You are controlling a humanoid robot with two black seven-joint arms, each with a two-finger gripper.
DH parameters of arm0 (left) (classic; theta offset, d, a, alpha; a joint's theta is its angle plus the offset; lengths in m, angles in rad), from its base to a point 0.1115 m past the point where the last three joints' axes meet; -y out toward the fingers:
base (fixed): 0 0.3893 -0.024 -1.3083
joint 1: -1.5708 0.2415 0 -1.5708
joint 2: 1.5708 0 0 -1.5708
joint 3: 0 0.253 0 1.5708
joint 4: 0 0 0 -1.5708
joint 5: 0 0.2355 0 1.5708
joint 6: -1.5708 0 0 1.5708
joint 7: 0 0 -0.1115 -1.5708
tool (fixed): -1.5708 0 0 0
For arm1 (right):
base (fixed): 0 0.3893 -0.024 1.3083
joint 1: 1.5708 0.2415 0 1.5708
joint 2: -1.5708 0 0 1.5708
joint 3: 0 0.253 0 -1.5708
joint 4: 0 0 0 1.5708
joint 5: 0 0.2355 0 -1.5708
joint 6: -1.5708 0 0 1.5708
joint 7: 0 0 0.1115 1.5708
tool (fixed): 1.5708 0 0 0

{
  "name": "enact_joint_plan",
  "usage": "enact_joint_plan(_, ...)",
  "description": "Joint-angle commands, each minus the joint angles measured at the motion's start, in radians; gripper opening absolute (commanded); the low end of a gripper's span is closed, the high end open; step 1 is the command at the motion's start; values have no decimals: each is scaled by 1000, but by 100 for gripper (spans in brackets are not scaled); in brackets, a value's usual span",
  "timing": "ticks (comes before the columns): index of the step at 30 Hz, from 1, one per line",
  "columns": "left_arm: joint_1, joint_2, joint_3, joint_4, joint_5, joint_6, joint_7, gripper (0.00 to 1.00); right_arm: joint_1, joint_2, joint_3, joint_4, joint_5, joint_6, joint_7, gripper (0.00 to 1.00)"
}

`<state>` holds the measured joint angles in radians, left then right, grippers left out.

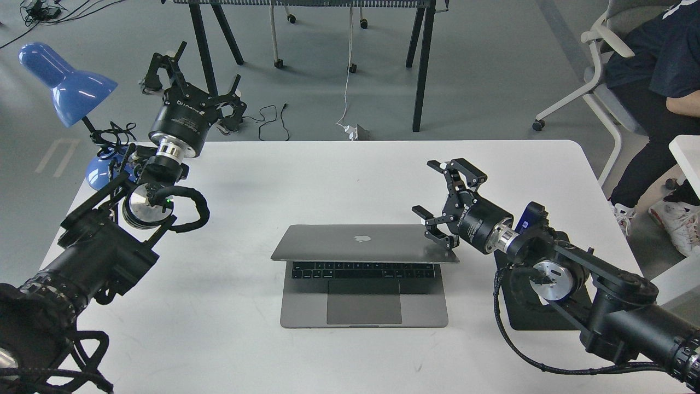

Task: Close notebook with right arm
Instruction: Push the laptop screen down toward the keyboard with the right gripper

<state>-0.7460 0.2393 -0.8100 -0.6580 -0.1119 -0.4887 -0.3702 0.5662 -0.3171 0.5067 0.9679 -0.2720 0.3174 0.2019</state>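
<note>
We keep our right gripper (445,200) spread wide, gripping nothing, against the notebook (363,273) lid's right corner (half lowered) to push it.

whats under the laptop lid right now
The laptop lid is tipped forward, partly closed. Under it the keyboard's front rows and the trackpad still show. The screen and the rear key rows are hidden beneath it. The right gripper, jaws open, sits at the lid's right corner.
</note>
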Motion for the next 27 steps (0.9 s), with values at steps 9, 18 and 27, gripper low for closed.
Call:
enact_joint_plan(9, 0, 0, 0, 0, -2, 0, 0, 100, 0, 3, -117, -2, -122, -12, 1, 100)
enact_joint_plan(18, 0, 0, 0, 0, 0, 0, 0, 100, -2, 1, -135, 0, -197, -54, 1, 100)
enact_joint_plan(27, 0, 0, 0, 0, 0, 0, 0, 100, -2, 0, -140, -8, -220, -54, -1, 100)
